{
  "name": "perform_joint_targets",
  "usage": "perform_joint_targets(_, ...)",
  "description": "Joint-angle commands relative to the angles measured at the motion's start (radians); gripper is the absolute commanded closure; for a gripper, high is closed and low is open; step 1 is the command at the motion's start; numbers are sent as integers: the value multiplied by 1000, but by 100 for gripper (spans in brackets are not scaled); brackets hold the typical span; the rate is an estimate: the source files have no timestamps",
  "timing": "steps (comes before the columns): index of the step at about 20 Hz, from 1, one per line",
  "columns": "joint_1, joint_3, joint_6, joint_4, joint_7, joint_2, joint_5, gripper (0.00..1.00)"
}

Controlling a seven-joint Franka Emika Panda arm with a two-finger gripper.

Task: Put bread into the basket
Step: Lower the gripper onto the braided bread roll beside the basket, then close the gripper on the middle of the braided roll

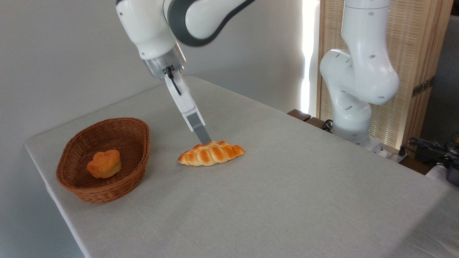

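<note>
The table (287,200) bears the basket (133,165) at left, a small orange bun (104,164) inside it. The bread (211,153) lies just right of it. The gripper (206,141) hovers above the loaf; finger spread cannot be told

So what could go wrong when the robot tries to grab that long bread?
The hand hovers above the bread, near the middle. A shallow pinch could slip off the glossy top, or just push the loaf across the table. Whether the fingers are open cannot be told from here. Also, a bun already sits in the basket, so the loaf might land on it and tip over the low rim.
</note>
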Motion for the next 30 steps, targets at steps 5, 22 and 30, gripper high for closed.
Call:
perform_joint_targets(5, -1, -24, 136, -133, 17, 20, 4, 0)
perform_joint_targets(22, -1, -33, 170, -139, 17, 28, 42, 100)
perform_joint_targets(30, 4, -34, 154, -116, 14, 23, 55, 100)
